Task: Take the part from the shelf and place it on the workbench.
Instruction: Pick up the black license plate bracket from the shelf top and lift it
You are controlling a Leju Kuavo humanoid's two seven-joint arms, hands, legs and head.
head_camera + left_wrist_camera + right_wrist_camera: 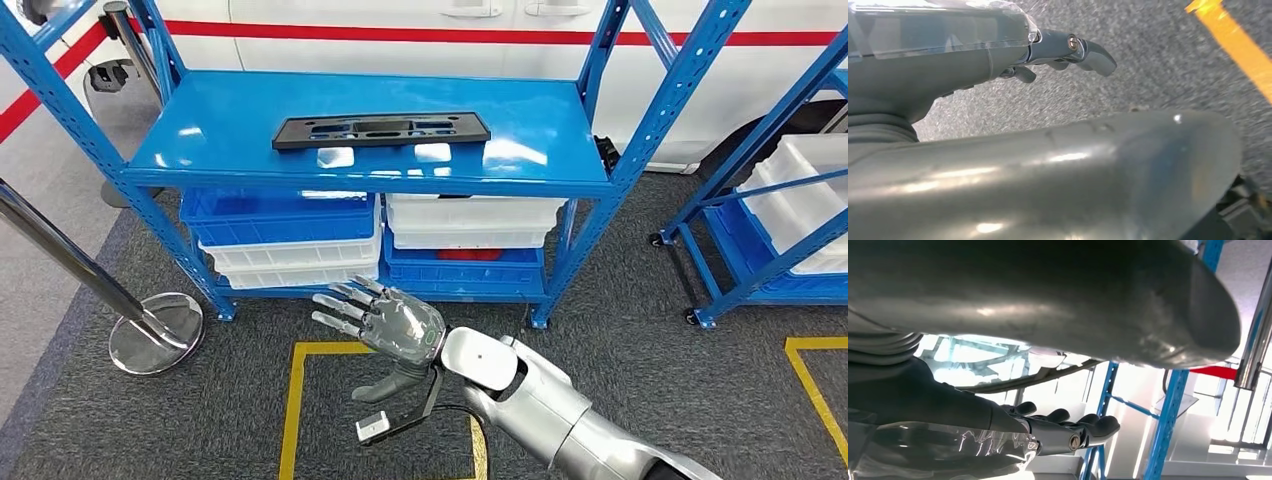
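Right hand [385, 325]: raised low in front of the blue shelf [200, 150], fingers spread wide, thumb apart, holding nothing and touching nothing.
Left hand [948, 45]: over grey carpet beside a yellow floor line [1238, 50]; whether its fingers are spread or closed cannot be told.
Black part [382, 130]: flat on the shelf's top level, far of the right hand, well apart from it.
White and blue bins [290, 235]: stacked on the lower level.

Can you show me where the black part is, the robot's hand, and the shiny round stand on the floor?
black part [381, 130], head view, middle of the flat plate on the blue shelf
right hand [395, 323], head view, back of the open hand
stand [157, 333], head view, its round metal base
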